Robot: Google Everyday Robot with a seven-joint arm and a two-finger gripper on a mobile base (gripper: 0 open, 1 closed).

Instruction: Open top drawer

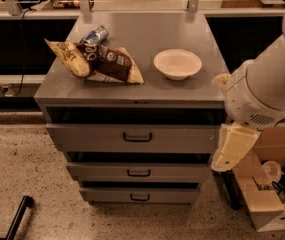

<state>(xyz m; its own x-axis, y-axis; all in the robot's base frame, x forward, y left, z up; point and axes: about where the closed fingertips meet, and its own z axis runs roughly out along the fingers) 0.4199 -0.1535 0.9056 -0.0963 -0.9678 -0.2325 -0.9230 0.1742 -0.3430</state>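
Observation:
The top drawer (92,138) is the widest of three grey drawers in a grey metal cabinet. Its black bracket handle (137,137) sits at the centre of the flat front. A dark gap shows above the front, which stands a little further forward than the two narrower drawers (138,172) below. My arm's big white joint (262,91) fills the right side. My gripper (234,146) hangs as a pale cream part beside the drawer's right end, apart from the handle.
On the cabinet top (147,29) lie snack bags (99,63), a can (94,35) and a white bowl (177,64). An open cardboard box (269,194) with clutter stands on the floor at the right. A black bar (18,219) lies at the lower left.

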